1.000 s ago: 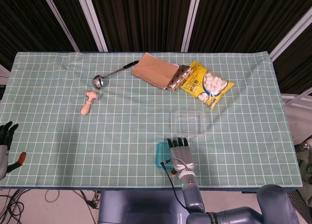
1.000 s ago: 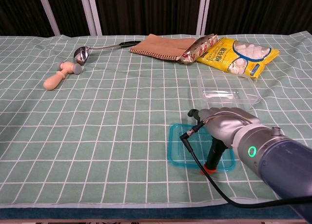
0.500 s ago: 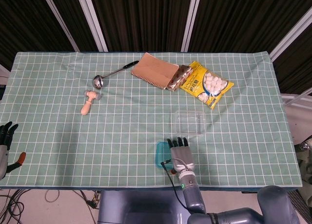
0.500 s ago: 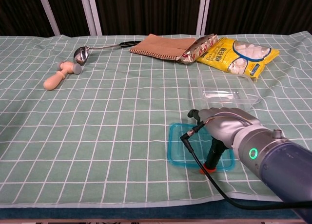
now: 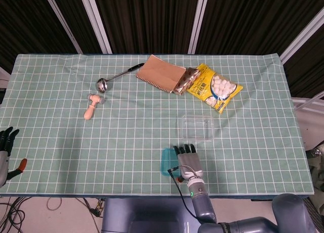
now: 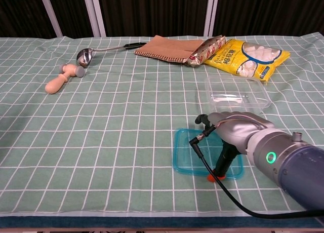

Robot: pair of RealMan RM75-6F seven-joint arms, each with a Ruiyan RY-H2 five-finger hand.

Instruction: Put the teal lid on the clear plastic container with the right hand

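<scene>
While the lid is lying flat, these are the points that matter:

Right hand: the right hand (image 6: 238,129) is hovering over the teal lid (image 6: 195,154), palm down, fingers stretched forward, with the thumb reaching down to the lid's near edge. Whether it is actually pinching the lid or only touching it, I cannot tell from either view.

Left hand: the left hand (image 5: 6,140) is sitting at the far left edge of the head view, off the table, fingers apart and gripping nothing.

Lid position: the lid is resting on the green checked tablecloth (image 6: 111,121) near the front edge, partly covered by the hand.

Container position: the clear plastic container (image 6: 237,93) is standing open just beyond the hand, apart from the lid.

Step in hand: judging by the pose, the hand is working to get a purchase on the lid; seating it is not yet done.

Risk, slipping: a thin lid flat on cloth is offering little edge, so the fingers could be sliding it toward the table's front edge instead of lifting it.

Risk, cloth: the thumb could be catching the tablecloth and dragging it along.

Risk, container: it looks light, so a misaligned lid pressed down could be pushing it away or tipping it.
</scene>
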